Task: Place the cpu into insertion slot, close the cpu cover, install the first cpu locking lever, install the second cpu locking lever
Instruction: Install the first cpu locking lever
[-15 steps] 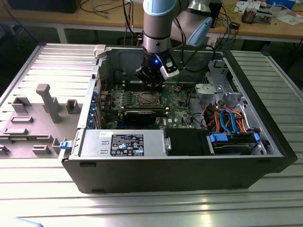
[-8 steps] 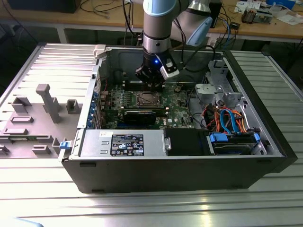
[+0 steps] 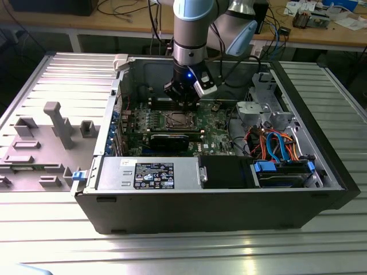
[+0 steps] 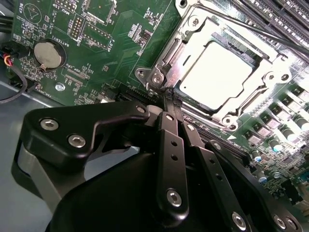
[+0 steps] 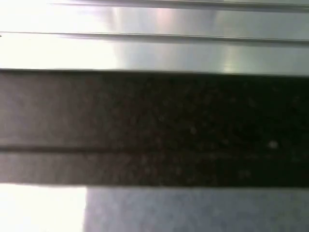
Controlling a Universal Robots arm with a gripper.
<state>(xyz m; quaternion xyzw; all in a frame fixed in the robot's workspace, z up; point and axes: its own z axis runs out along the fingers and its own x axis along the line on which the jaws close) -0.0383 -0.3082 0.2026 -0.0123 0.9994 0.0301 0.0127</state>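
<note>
- The cpu [image 3: 174, 120] is sitting in the insertion slot [image 3: 164, 119] on the green motherboard [image 3: 215, 133], inside an open computer case [image 3: 229, 200] that is lying on a ribbed metal worktop [image 3: 57, 74] in the exterior view; wooden benches with cables are standing behind it, and grey plastic fixtures [image 3: 57, 123] are resting toward the exterior view's left.
- In that same view the claw [image 3: 182, 98] is hanging just above the socket's far edge, with a blue light glowing on the wrist.
- In the second wrist view the cpu [image 4: 217, 72] is showing a pale, dull silver top, lying flat with the cpu cover [image 4: 190, 36] framing it all around.
- There the claw [image 4: 170, 99] is clenched, its black fingers [image 4: 173, 125] pressing together with the tips meeting at the frame's corner, beside a thin wire lever [image 4: 256, 31] and a round coin battery [image 4: 48, 54].
- In the first wrist view a bright ribbed surface [image 5: 154, 29] is lying above a dark band [image 5: 154, 125].
</note>
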